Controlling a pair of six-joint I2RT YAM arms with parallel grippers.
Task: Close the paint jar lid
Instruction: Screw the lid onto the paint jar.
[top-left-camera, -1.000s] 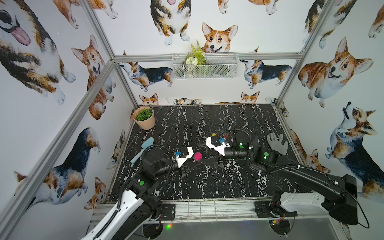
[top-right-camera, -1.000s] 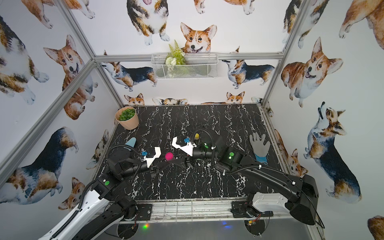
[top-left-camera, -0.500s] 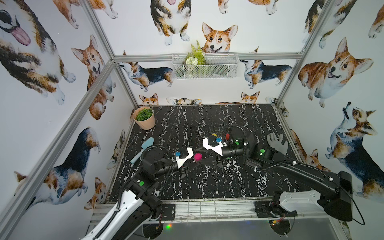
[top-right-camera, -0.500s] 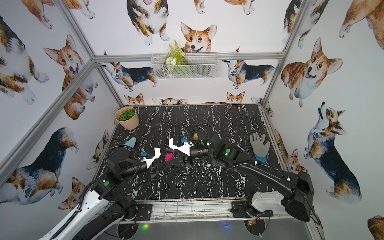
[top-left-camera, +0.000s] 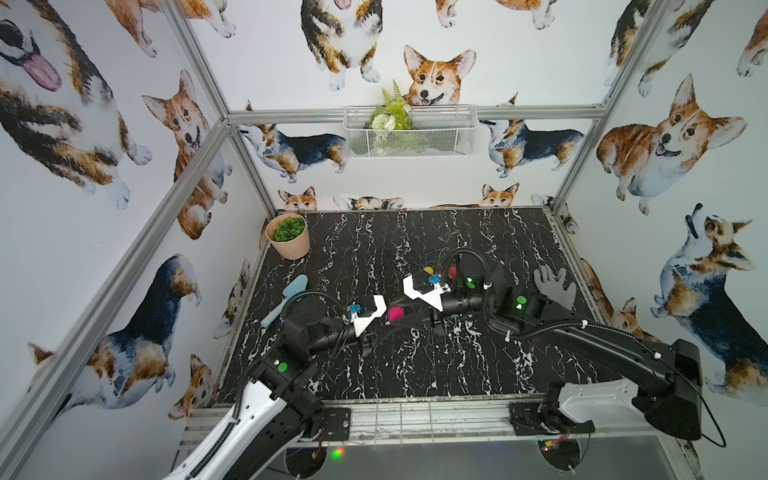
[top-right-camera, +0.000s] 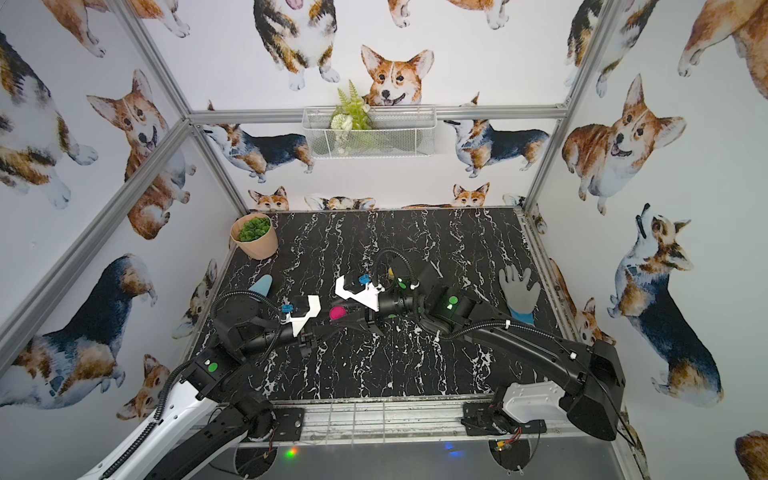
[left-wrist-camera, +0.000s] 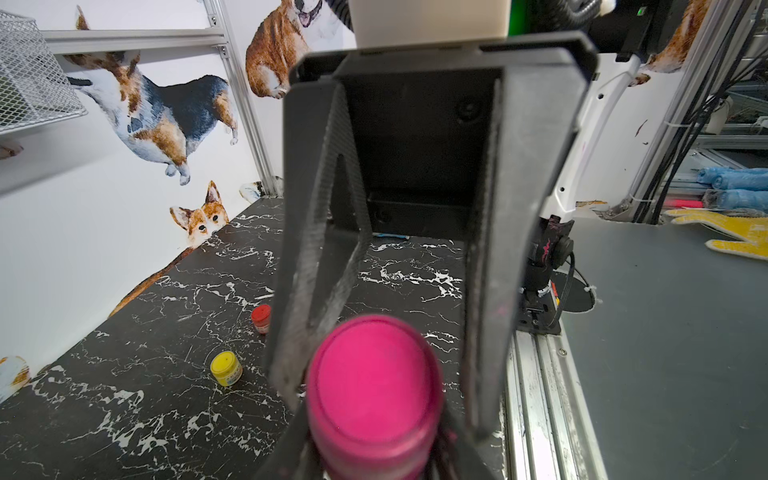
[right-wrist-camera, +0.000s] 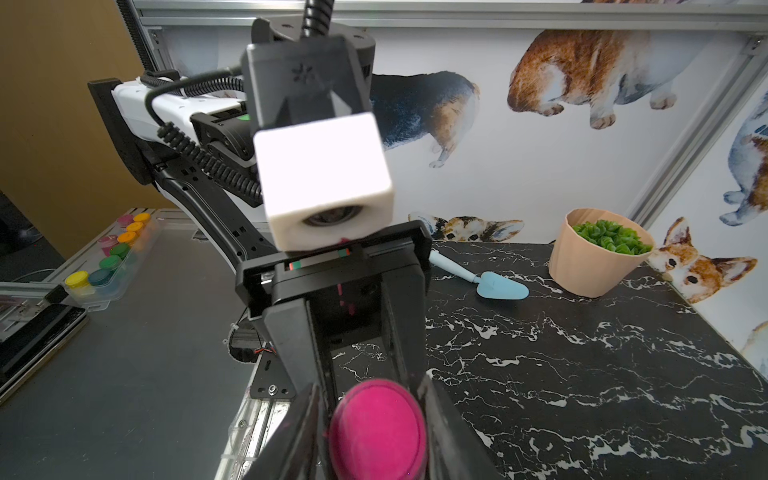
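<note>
A small pink plastic paint jar (top-left-camera: 395, 312) with its round pink lid (left-wrist-camera: 374, 382) sitting on top is held over the black white-veined marble tabletop (top-left-camera: 415, 374). It is well apart from the peach ribbed plant pot (top-left-camera: 291, 245) filled with green leaves, and nearer the front rail than the pot is. The left gripper (right-wrist-camera: 361, 361) reaches in from the pot's side, its black fingers (right-wrist-camera: 291, 345) clenched on the jar's body below the lid. The right gripper (top-left-camera: 409, 312) comes from the side away from the pot, facing the left one. Its fingers (left-wrist-camera: 316, 257) stand on either side of the lid; one touches the rim in the left wrist view, but whether both press it I cannot tell. A light blue plastic scoop (top-left-camera: 286, 297) lies on the tabletop between the pot and the jar. A yellow-lidded jar (left-wrist-camera: 225, 368) and a red-lidded jar (left-wrist-camera: 261, 318) stand beyond the pink one, farther from the pot. A grey work glove (top-left-camera: 555, 286) lies flat, farthest from the pot
</note>
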